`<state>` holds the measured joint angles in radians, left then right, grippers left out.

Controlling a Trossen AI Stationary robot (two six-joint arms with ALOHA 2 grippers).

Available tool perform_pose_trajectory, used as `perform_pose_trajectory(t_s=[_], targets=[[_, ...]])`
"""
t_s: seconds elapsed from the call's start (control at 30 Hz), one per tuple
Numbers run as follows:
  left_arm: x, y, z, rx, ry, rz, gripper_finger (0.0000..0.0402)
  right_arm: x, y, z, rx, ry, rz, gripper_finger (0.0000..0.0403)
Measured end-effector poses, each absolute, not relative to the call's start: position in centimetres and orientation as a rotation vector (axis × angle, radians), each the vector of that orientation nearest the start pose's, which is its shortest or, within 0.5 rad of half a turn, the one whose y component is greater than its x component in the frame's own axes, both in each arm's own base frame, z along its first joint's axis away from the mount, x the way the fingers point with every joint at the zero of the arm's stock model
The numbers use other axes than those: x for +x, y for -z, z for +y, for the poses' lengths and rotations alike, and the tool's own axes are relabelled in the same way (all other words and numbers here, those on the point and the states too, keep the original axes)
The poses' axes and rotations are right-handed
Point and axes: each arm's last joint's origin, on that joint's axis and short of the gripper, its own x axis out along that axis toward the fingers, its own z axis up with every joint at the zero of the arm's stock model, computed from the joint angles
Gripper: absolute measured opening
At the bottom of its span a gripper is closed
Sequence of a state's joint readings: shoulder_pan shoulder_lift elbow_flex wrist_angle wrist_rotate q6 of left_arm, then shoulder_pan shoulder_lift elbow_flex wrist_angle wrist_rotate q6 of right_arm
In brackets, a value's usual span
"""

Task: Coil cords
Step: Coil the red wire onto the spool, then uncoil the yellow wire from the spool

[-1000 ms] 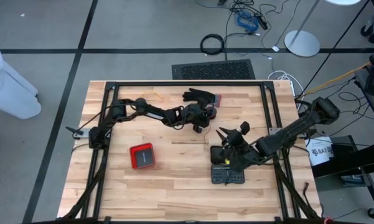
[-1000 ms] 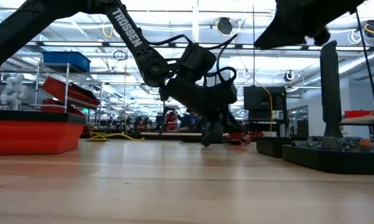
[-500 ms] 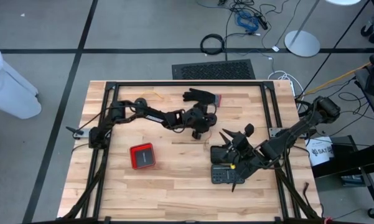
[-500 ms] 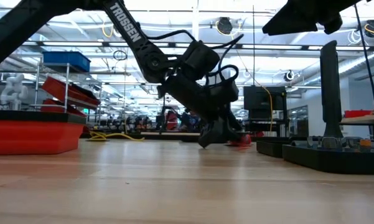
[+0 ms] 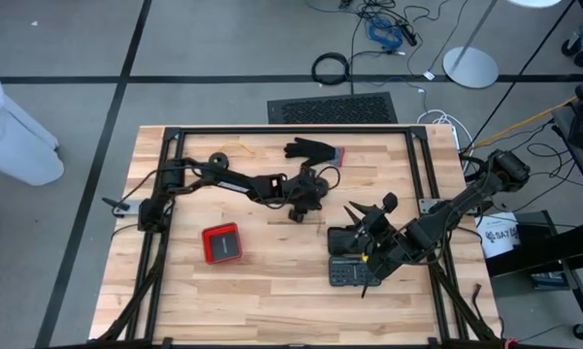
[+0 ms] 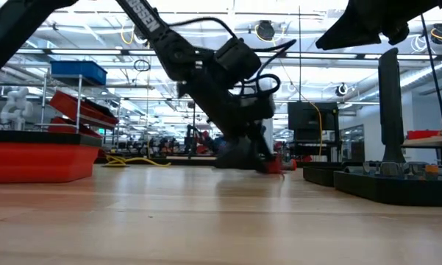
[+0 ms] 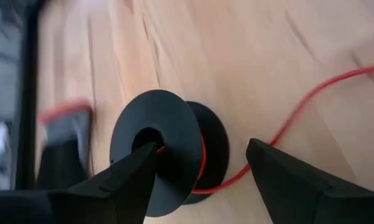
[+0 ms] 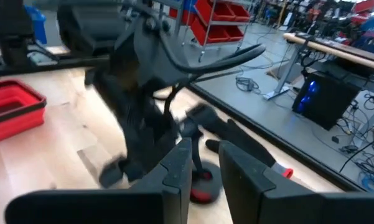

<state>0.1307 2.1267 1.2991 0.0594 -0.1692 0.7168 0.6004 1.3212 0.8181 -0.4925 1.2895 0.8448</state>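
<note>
Red-wound cord spool [image 7: 168, 155] sits between left gripper [image 7: 199, 163] fingers.

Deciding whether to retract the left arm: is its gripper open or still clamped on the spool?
Open. In the left wrist view the left gripper has its fingers spread wide on either side of the black spool, which lies on the table with red cord trailing off.

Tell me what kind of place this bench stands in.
Most likely a robotics lab or workshop on an open industrial floor. Rows of red storage bins on shelving, further workbenches with equipment, and loose floor cables around the wooden table all point that way.
</note>
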Motion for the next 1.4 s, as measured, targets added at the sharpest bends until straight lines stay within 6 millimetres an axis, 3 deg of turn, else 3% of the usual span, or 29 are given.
perform_pose_trajectory(t_s=[0.33,0.43,0.6,0.7,1.0,1.17,1.4], targets=[[39.2,-15.1,7.4,0.546,-0.169,1.179,0.0263,21.2,-21.9,11.4,-0.052,0.72,0.42,0.007],[38.6,-16.8,7.8,0.455,-0.191,1.134,0.0263,21.2,-21.5,11.5,-0.061,0.703,0.462,0.007],[37.5,-19.9,7.2,0.333,-0.069,0.919,0.0263,21.4,-20.8,11.6,-0.097,0.706,0.492,0.007],[36.6,-20.5,7.1,0.328,-0.077,0.967,0.0263,21.3,-20.6,11.5,-0.116,0.71,0.506,0.007],[33.6,-19.4,7.5,0.405,-0.325,1.246,0.0263,21.5,-20.5,11.1,-0.143,0.706,0.543,0.007],[31.7,-17.8,8.4,0.364,-0.418,1.226,0.0263,21.4,-19.8,10.4,-0.179,0.704,0.595,0.007],[27.7,-16.8,9.7,0.219,-0.591,1.099,0.0263,20.4,-17.0,8.5,-0.203,0.761,0.637,0.007]])
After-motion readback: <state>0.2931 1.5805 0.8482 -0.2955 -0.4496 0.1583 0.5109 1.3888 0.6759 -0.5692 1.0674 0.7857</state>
